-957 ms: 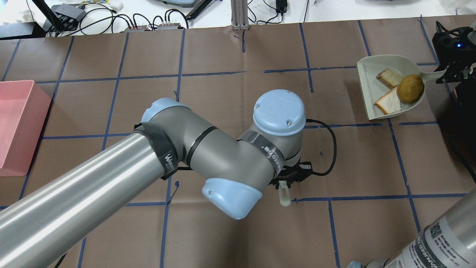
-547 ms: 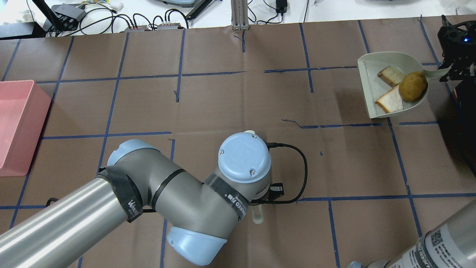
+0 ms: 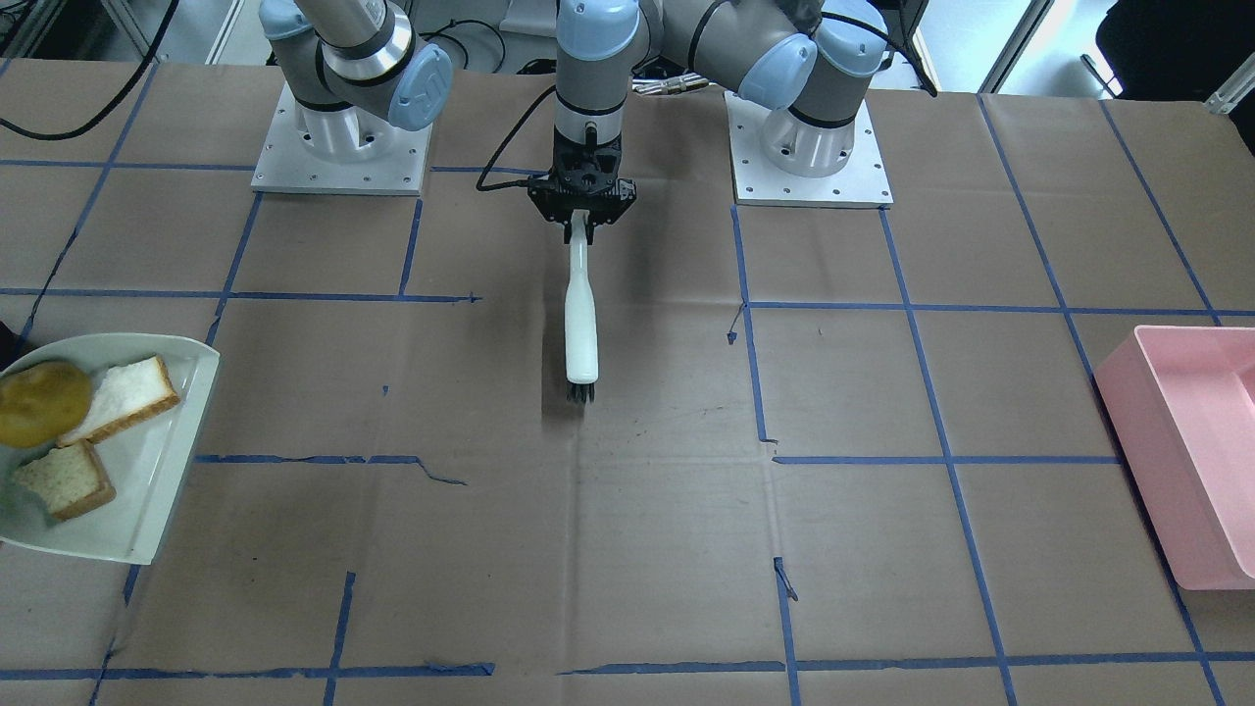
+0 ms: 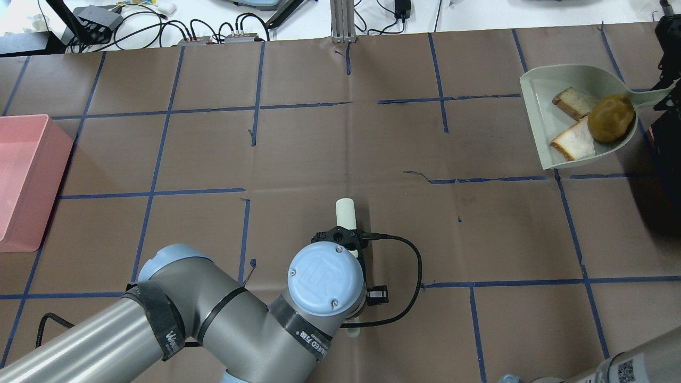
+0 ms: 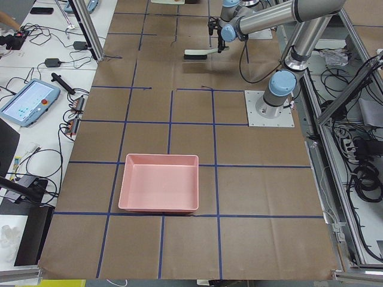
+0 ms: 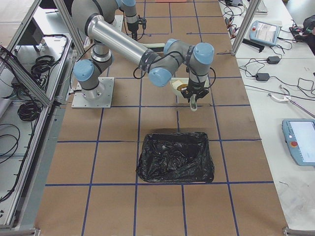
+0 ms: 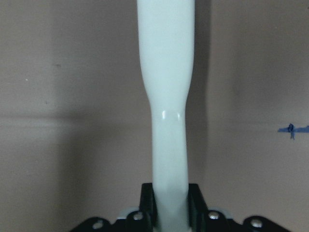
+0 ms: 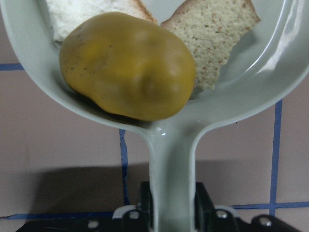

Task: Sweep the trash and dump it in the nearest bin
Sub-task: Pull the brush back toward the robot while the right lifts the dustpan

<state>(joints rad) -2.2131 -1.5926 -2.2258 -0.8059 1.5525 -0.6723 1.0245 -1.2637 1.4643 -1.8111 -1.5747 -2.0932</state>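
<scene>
My right gripper (image 8: 171, 205) is shut on the handle of a pale green dustpan (image 4: 542, 90), held above the table at the far right. In the pan lie the yellow-brown potato-like lump (image 4: 612, 118), the white bread slice (image 4: 574, 144) and the torn tan bread piece (image 4: 572, 102). They also show in the right wrist view: lump (image 8: 128, 65), slice (image 8: 82, 14), torn piece (image 8: 217, 38). My left gripper (image 3: 584, 218) is shut on the handle of a white brush (image 3: 580, 324), which points away from the robot near the table's middle. It also shows in the left wrist view (image 7: 169, 96).
A pink bin (image 4: 26, 175) stands at the table's left end. A bin lined with a black bag (image 6: 174, 157) stands on the table at the right end, near the dustpan (image 6: 177, 84). Brown paper with blue tape lines covers the table.
My left arm has drawn back toward the robot and turned, so the brush now points away from me. The dustpan with the scraps has moved right and farther out.
</scene>
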